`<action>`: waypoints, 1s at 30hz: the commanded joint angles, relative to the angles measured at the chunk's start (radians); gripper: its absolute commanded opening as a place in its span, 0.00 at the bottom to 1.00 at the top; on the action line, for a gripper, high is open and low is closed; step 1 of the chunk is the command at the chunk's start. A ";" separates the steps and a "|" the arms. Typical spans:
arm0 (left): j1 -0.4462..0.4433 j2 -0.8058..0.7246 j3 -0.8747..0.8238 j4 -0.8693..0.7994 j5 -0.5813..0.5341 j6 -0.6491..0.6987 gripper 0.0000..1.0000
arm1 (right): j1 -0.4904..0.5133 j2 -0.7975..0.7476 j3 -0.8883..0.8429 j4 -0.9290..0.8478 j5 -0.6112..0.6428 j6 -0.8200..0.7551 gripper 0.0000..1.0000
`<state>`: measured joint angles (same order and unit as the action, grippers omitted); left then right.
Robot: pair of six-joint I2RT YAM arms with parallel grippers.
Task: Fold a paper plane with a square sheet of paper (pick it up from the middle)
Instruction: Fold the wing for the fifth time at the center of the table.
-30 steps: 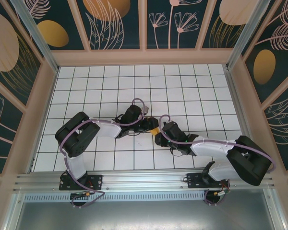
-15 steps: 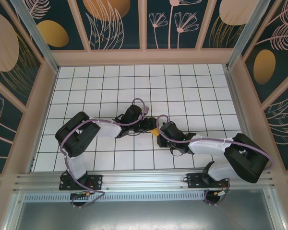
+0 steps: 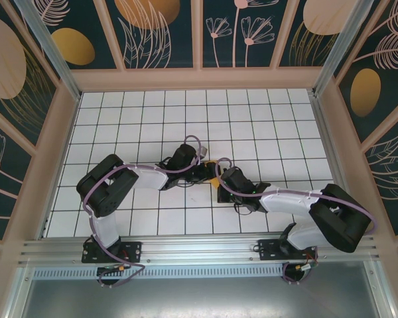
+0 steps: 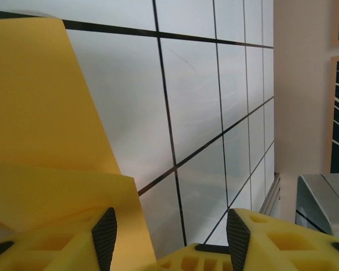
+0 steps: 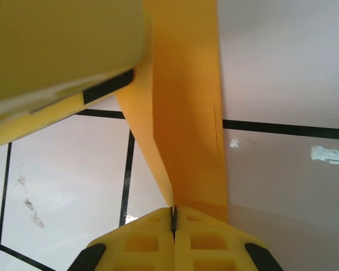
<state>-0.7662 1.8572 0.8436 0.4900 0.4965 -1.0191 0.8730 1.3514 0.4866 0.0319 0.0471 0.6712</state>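
Note:
The square sheet of paper (image 5: 186,96) is folded into a narrow orange-yellow strip with a centre crease. It rises from my right gripper (image 5: 173,212), which is shut on its near end. In the left wrist view the paper (image 4: 39,107) fills the left side, and a lower folded layer reaches in between the jaws. My left gripper (image 4: 170,240) is open, its left finger against the paper. One of its fingers (image 5: 56,51) also sits at the upper left of the right wrist view, beside the strip. Both grippers, left (image 3: 209,171) and right (image 3: 220,185), meet mid-table.
White tiled table (image 3: 265,126) with black grid lines, walled by patterned panels (image 3: 159,33) at the back and sides. The table's right edge and a metal frame (image 4: 322,197) lie beyond the left gripper. Open tiles surround the two grippers.
The right gripper has closed onto the paper. The left gripper's jaws have opened a little.

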 commanded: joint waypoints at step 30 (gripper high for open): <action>-0.009 0.046 0.055 -0.035 0.022 0.048 0.53 | 0.060 0.053 0.152 -0.264 0.089 -0.040 0.29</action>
<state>-0.7673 1.8862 0.8783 0.4709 0.5228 -0.9955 0.9146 1.3727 0.5987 -0.1501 0.0868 0.6559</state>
